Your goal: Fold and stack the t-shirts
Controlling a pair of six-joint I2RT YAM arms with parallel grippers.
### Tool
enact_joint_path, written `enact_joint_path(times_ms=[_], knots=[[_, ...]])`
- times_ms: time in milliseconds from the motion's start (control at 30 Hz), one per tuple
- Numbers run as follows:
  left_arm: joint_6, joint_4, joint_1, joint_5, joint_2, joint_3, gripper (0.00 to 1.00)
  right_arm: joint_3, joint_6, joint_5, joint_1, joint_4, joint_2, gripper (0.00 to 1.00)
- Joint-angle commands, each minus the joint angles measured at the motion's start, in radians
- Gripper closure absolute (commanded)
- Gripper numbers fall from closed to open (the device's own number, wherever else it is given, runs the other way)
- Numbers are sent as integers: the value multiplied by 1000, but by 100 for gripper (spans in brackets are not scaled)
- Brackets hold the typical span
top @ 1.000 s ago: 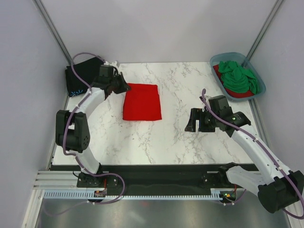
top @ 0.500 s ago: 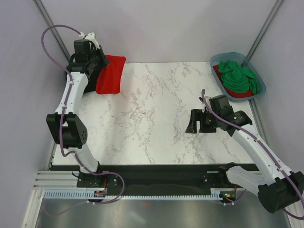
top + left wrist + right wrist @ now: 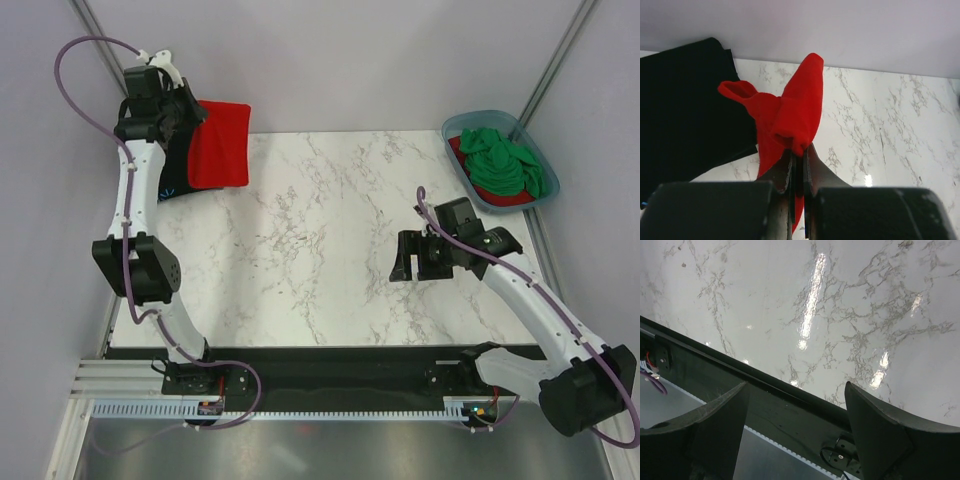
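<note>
**A:** Shifted in the last second: left end effector [image 3: 799, 155], from the middle of the surface [image 3: 330, 250] up and back to the far-left corner. Clamped shut on an edge of the folded red shirt [image 3: 795, 112], carried along and now hanging from the grip, lifted off the marble.

**B:** And underneath?

**A:** Black shirt [image 3: 685, 110], lying flat in that same corner, partly below the hanging red one. Touching or just apart, impossible to tell.

**B:** Meaning for the task?

**A:** Probably mid-transfer: fold done, now stacking red on black. Next move likely a lowering and a release squarely over the black shirt. Some risk of the fold slumping open on the way down, being soft cloth held by one edge only.

**B:** Other side?

**A:** Right end effector [image 3: 410, 265], fingers wide apart, holding nothing, hovering low over the right half of the surface. Hardly moved over the same second.

**B:** Left to do?

**A:** Green shirt [image 3: 505, 160] and second red shirt [image 3: 458, 150], both crumpled in the tub [image 3: 455, 128] at the far-right corner. About halfway through, by the look of it.
</note>
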Motion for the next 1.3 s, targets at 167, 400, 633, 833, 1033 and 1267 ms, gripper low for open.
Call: enact_joint_path(times_ms=[167,400,633,833,1033,1267], knots=[[38,31,55,79,12,125,98,31,-25,-22,2,11,31,16],[36,32,73,99,43,157,98,40,-33,-20,2,12,64,16],[30,40,96,109,82,192,98,40,-27,-30,2,26,87,16],[19,39,122,128,154,272,98,40,-30,-23,2,25,113,16],[33,40,150,128,210,309,98,57,-36,-17,2,29,163,16],[48,28,187,111,288,388,98,68,-34,-31,2,45,215,16]])
